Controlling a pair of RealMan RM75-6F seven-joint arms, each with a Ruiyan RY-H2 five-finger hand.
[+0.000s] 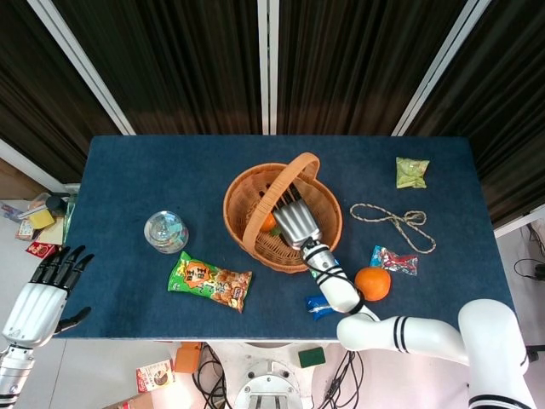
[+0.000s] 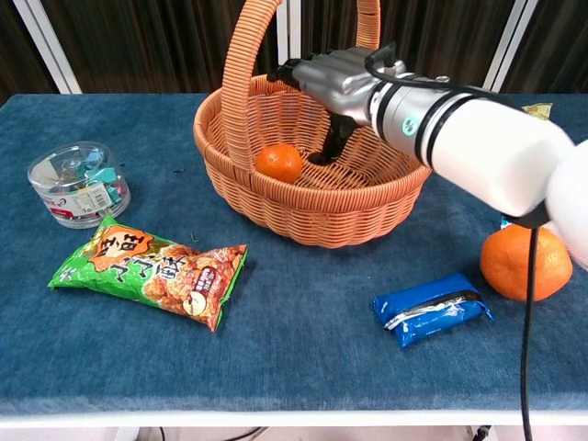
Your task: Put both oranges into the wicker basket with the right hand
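One orange (image 2: 278, 163) (image 1: 267, 223) lies loose on the floor of the wicker basket (image 2: 303, 207) (image 1: 241, 195), near its left wall. My right hand (image 2: 336, 78) (image 1: 295, 220) hovers above the basket, just right of that orange, fingers spread and holding nothing. The second orange (image 2: 525, 263) (image 1: 372, 283) rests on the blue tablecloth to the right of the basket, partly behind my right forearm in the chest view. My left hand (image 1: 47, 290) hangs open off the table's left edge, seen only in the head view.
A green snack bag (image 2: 152, 269) lies front left, with a clear tub (image 2: 77, 183) of clips behind it. A blue wrapper (image 2: 430, 309) sits front right near a candy pack (image 1: 394, 260). A rope (image 1: 393, 221) and a green packet (image 1: 411, 172) lie far right.
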